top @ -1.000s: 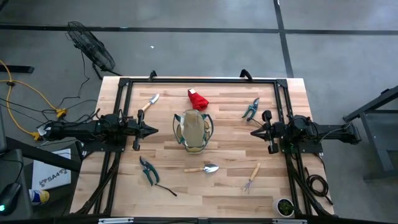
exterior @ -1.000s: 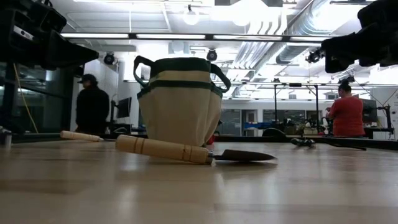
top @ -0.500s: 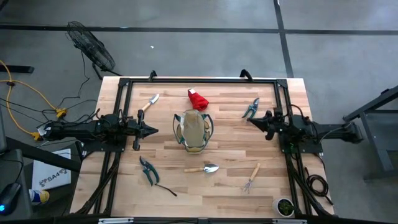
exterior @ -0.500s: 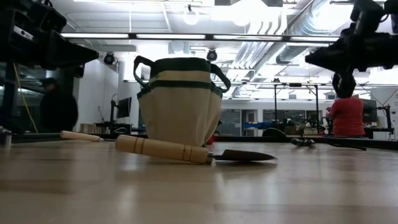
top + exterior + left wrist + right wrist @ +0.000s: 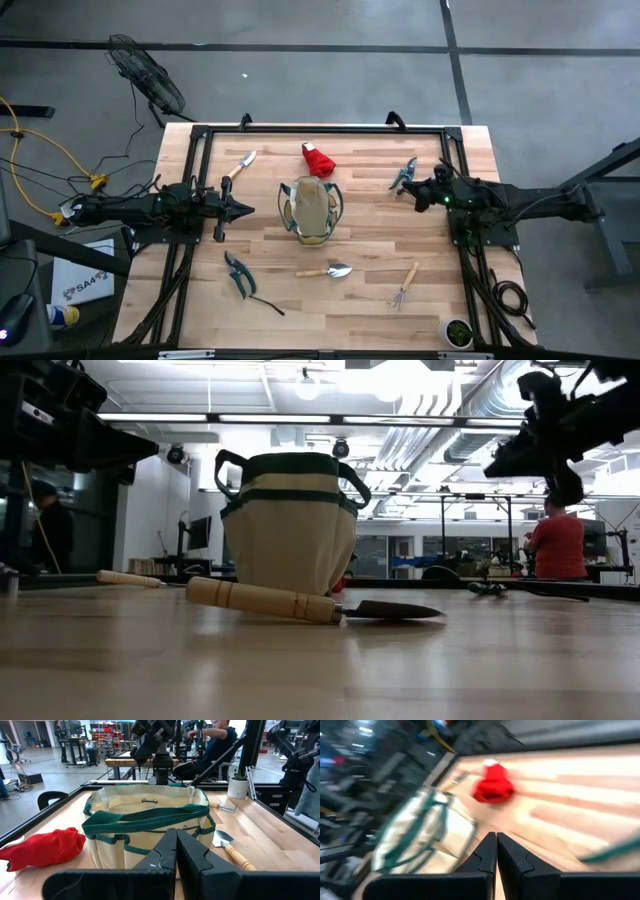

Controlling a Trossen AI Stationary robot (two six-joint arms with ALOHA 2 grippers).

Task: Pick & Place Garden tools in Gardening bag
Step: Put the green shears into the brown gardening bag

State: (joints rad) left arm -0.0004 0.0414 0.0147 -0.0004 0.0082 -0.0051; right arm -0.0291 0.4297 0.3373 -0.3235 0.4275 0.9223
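Note:
The tan gardening bag with green trim stands upright on its base at the table's middle; it also shows in the left wrist view. A red glove lies behind it. Two wooden-handled trowels, a hand rake and two pruning shears lie flat on the table. My left gripper is shut and empty, left of the bag. My right gripper is shut and empty, above the table beside the far-right shears.
A black frame runs around the table top. A small potted plant stands at the near right corner. People show in the room beyond the table. Bare wood lies between the bag and the right arm.
My right gripper has swung toward the table's far edge, ending beside the far-right pruning shears, and has turned toward the red glove and the bag. Its fingers stay shut. The tools and the bag have kept their places.

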